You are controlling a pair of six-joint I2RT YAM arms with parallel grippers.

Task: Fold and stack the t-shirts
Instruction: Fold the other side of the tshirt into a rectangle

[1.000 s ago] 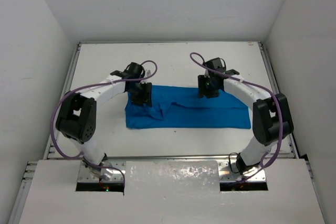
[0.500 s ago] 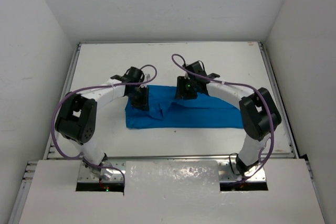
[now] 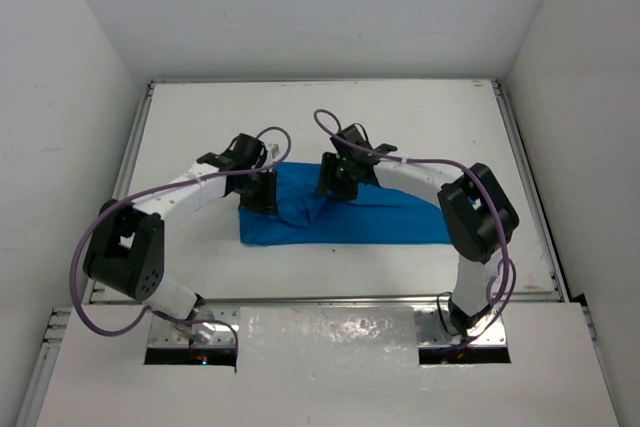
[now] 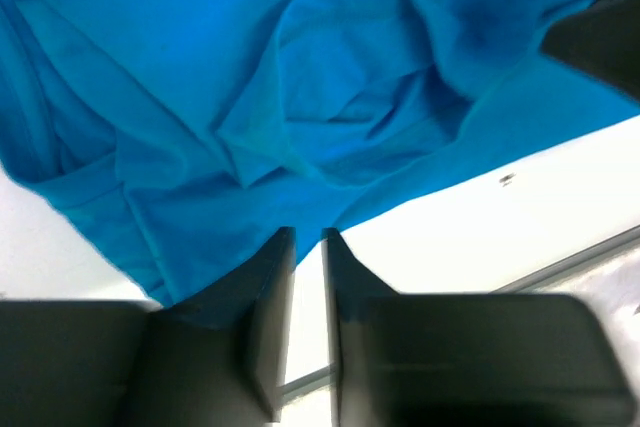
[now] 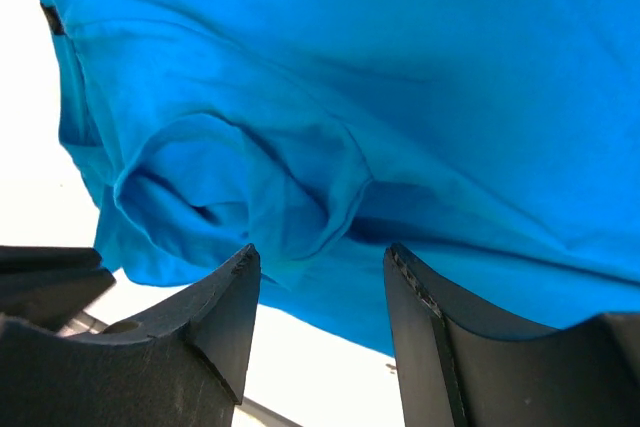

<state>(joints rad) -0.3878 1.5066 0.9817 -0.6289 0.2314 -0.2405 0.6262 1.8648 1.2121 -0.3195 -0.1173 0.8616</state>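
Blue t-shirt (image 3: 390,222), limp and light, best pinched along its 12 o'clock edge; left gripper (image 4: 307,239) nearly closed, right gripper (image 5: 320,269) half open.

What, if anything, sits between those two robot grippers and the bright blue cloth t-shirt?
Nothing visible. The left gripper and right gripper both hang directly over the bright blue cloth t-shirt on the white table, no other object between.

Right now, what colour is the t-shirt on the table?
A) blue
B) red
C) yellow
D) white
A: the t-shirt lying on the white table is bright blue all over, with no print.
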